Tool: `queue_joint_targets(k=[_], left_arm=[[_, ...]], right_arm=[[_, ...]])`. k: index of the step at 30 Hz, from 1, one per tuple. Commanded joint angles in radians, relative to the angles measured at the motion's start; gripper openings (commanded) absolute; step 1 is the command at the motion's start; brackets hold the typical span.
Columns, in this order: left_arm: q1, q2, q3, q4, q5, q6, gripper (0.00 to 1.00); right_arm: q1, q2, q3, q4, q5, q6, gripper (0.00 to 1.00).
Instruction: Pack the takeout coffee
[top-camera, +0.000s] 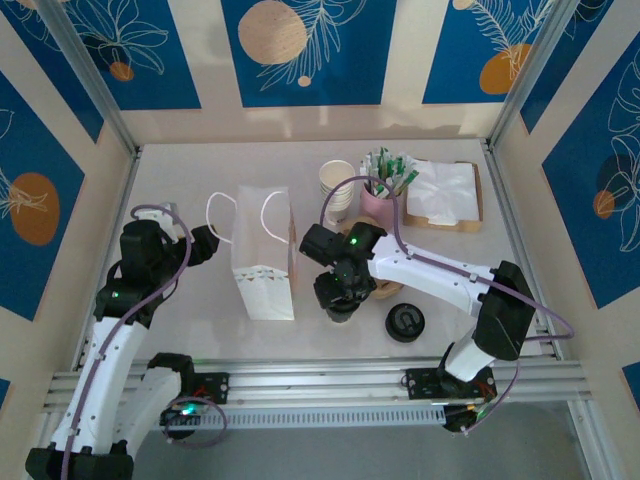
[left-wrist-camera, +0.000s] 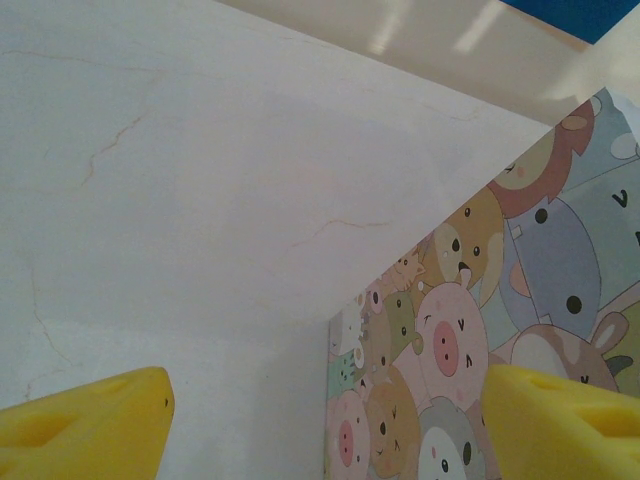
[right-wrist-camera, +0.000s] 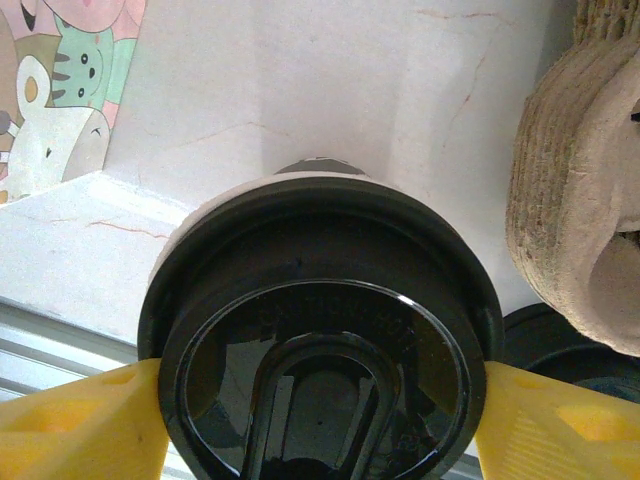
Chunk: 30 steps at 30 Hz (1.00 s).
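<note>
Presently the right gripper (right-wrist-camera: 320, 372) is open around the coffee (right-wrist-camera: 320, 300). Its yellow fingers (right-wrist-camera: 70, 430) sit one on each side of the black lid, not yet pressed against the rim. The lid top faces the wrist camera, with a sliver of cream cup wall showing past its far-left edge. I cannot tell whether the cup base rests on the table (left-wrist-camera: 200, 200) or is lifted off it. Off the gripper's right finger, close by, is the rough pulp carrier (right-wrist-camera: 575, 180). A dark disc peeks out below the carrier, too cut off to name. Ahead and to the left of the fingers is a corner of the bag (right-wrist-camera: 70, 90), printed with cartoon animals. From above, the loose lid (top-camera: 405, 322) lies on the table just beside the right forearm, nearer the base than the gripper. Well beyond the gripper, toward the far wall, are the cup stack (top-camera: 337, 185), a pink cup (top-camera: 378, 205) of sachets and a napkin tray (top-camera: 445, 195). The left gripper (left-wrist-camera: 327, 390) is open with nothing between its fingers. The bag's printed face lies ahead of its right finger and bare table ahead of its left. From above it points at the bag's side, near it, but I cannot tell whether they touch.
</note>
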Motion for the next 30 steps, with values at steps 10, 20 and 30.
queue_joint_targets(k=[10, 20, 30], left_arm=[[0.011, 0.002, -0.008, 0.011, 0.006, -0.008, 0.8], [0.011, 0.004, -0.01, 0.011, 0.008, -0.008, 0.81], [0.011, 0.004, -0.01, 0.011, 0.007, -0.008, 0.81]], right_arm=[[0.002, 0.008, -0.021, 0.006, -0.031, 0.03, 0.74], [0.014, 0.051, -0.056, -0.029, 0.016, 0.062, 0.74], [0.021, 0.111, -0.066, -0.106, 0.092, 0.088, 0.7]])
